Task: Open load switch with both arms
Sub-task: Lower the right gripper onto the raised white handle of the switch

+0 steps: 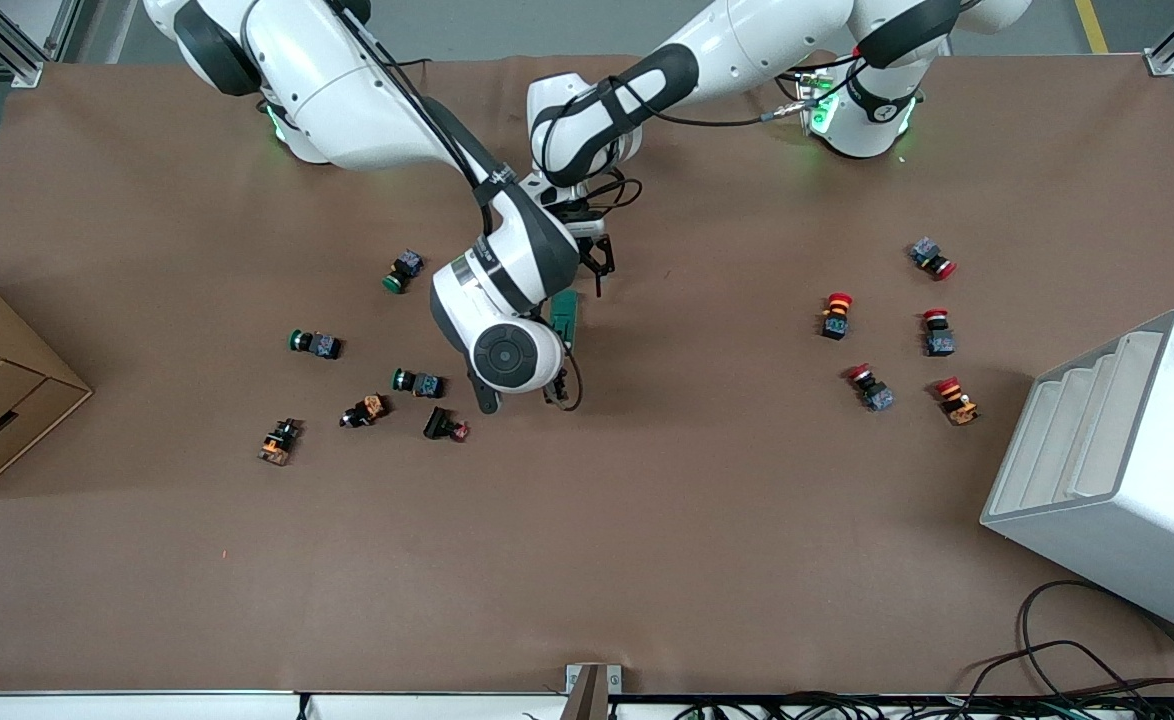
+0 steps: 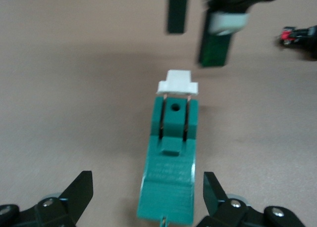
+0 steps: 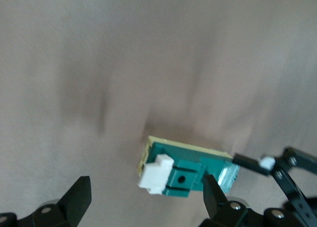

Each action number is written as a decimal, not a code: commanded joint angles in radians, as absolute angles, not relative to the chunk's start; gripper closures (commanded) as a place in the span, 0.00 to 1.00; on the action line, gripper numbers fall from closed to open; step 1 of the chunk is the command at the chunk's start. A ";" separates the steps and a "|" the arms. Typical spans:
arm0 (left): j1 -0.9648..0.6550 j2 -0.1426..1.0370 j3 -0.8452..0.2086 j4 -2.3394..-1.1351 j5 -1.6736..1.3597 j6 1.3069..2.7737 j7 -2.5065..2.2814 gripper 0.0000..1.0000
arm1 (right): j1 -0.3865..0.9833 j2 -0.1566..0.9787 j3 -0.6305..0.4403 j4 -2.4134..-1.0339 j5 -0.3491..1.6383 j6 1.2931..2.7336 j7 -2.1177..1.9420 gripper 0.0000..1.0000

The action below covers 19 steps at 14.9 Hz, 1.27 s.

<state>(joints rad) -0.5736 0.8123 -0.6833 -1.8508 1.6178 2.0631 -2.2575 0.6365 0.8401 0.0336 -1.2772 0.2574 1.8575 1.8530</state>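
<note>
- The load switch (image 1: 565, 314) (dark green, with a white piece at one end) lies flat on the brown tabletop (image 1: 647, 520) near its middle.
- The left end effector (image 2: 148, 192) is over the switch's plain green end, its fingers (image 2: 79, 187) spread wide on either side without touching it.
- The right end effector (image 3: 146, 197) is over the white-tipped end, its jaws wide open, gripping nothing.
- Green push buttons (image 1: 315, 343) lie nearby, toward the right arm's end.

Two glossy white arms (image 1: 367, 90) with black joint bands are seen; black cables are strung along them, green lights glow at the bases, and black fingers (image 2: 74, 192) carry silver screws.
</note>
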 commanded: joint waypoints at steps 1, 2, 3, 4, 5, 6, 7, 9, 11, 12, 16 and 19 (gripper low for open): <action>-0.592 0.848 -0.676 -1.828 1.684 2.048 -2.310 0.01 | 0.672 0.845 0.028 -1.262 0.278 1.829 1.907 0.00; -0.606 0.850 -0.675 -1.833 1.687 2.042 -2.313 0.01 | 0.672 0.845 0.028 -1.262 0.278 1.809 1.907 0.00; -0.626 0.853 -0.661 -1.833 1.690 2.020 -2.318 0.01 | 0.672 0.844 0.028 -1.262 0.278 1.796 1.907 0.00; -0.655 0.853 -0.634 -1.832 1.690 2.011 -2.328 0.01 | 0.672 0.844 0.028 -1.262 0.276 1.792 1.908 0.00; -0.687 0.851 -0.609 -1.829 1.690 2.011 -2.347 0.01 | 0.672 0.844 0.026 -1.264 0.270 1.792 1.907 0.00; -0.716 0.851 -0.585 -1.829 1.690 2.011 -2.370 0.01 | 0.670 0.845 0.026 -1.266 0.268 1.792 1.904 0.00; -0.748 0.853 -0.559 -1.830 1.690 2.011 -2.388 0.01 | 0.670 0.848 0.026 -1.266 0.265 1.793 1.902 0.00; -0.811 0.853 -0.507 -1.829 1.690 2.010 -2.437 0.01 | 0.663 0.857 0.025 -1.266 0.267 1.795 1.901 0.00; -0.859 0.851 -0.470 -1.829 1.690 2.010 -2.483 0.01 | 0.663 0.865 0.025 -1.270 0.264 1.795 1.893 0.00; -0.870 0.853 -0.468 -1.832 1.692 2.010 -2.496 0.01 | 0.664 0.865 0.023 -1.281 0.261 1.799 1.882 0.00; -0.887 0.861 -0.468 -1.833 1.692 1.985 -2.513 0.01 | 0.669 0.868 0.023 -1.282 0.256 1.789 1.868 0.00; -0.888 0.861 -0.468 -1.835 1.692 1.983 -2.513 0.01 | 0.670 0.862 0.025 -1.279 0.258 1.726 1.861 0.00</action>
<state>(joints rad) -0.8765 0.8443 -0.4702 -1.8351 1.6803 1.9762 -2.4848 0.6718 0.8748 0.0207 -1.2768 0.2570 1.7667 1.8740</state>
